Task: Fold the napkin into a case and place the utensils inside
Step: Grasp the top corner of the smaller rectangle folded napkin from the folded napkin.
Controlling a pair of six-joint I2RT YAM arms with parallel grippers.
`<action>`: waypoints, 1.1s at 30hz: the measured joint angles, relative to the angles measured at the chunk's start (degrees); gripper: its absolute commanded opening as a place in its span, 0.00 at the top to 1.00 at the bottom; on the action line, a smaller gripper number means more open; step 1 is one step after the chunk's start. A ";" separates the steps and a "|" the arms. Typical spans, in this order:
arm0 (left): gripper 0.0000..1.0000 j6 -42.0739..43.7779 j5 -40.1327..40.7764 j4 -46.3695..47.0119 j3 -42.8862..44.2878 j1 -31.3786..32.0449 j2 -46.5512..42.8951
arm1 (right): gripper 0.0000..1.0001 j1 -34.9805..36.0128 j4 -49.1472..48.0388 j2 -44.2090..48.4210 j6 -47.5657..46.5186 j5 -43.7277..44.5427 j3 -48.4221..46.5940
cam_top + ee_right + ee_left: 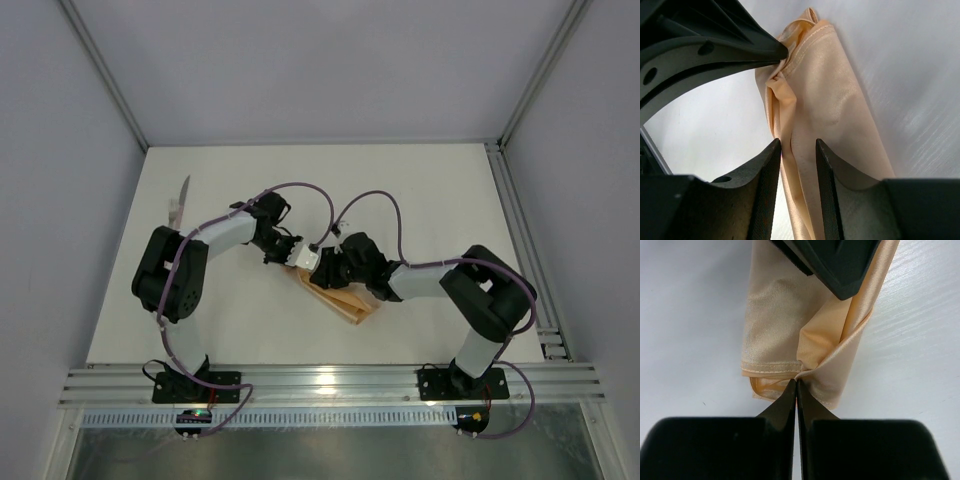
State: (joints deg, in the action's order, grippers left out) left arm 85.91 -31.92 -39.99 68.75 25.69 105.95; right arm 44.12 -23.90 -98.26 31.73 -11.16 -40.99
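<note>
**Q:** Appearance of the case [775, 315]?

**A:** Peach-orange cloth with a faint sheen, folded in overlapping layers to a narrow, tapering pouch. Stitched hem across one end, seen close in the left wrist view. Soft creases gathered to a small pucker at the middle of that hem. Long diagonal fold down one side.

**Q:** Position?

**A:** Flat on the white table [430, 200], set on a slant in the near half, between the two arms and partly under their wrists.

**Q:** State of the left gripper [796, 385]?

**A:** Pressed fully together, pinching the pucker of cloth at the hem.

**Q:** And of the right gripper [797, 145]?

**A:** Partly spread, lowered over the case, with a raised ridge of cloth running into the gap. Contact between pads and cloth: impossible to tell.

**Q:** Count of each item?

**A:** One case. One utensil [180, 203], with silver-grey pointed blade and pale handle, lying at the far left of the table, well apart from the case. Two grippers, tips close together at the same end of the cloth.
</note>
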 measured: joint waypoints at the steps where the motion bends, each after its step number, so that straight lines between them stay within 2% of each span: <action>1: 1.00 0.00 0.00 0.00 0.00 0.00 0.00 | 0.61 -0.02 -0.07 0.00 0.00 -0.22 0.00; 11: 1.00 0.00 0.39 0.07 -0.02 0.04 0.00 | 0.62 -0.85 -0.22 3.32 0.57 -3.85 -0.81; 16: 1.00 0.04 0.42 0.09 -0.02 0.04 0.00 | 0.67 -4.02 -2.01 3.58 2.45 -4.68 -2.47; 24: 1.00 0.00 0.44 0.15 -0.02 0.04 0.00 | 0.69 -6.25 -6.43 -8.55 4.59 -9.92 -7.08; 33: 1.00 -1.60 0.35 -0.50 0.46 0.04 -0.02 | 0.82 -5.46 -9.99 -13.07 6.67 -14.86 -6.82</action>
State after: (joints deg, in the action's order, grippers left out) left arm 84.31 -31.57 -40.49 69.21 25.74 105.93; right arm 38.65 -33.89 -111.33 38.39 -26.02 -47.81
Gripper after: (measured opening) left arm 0.002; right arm 0.199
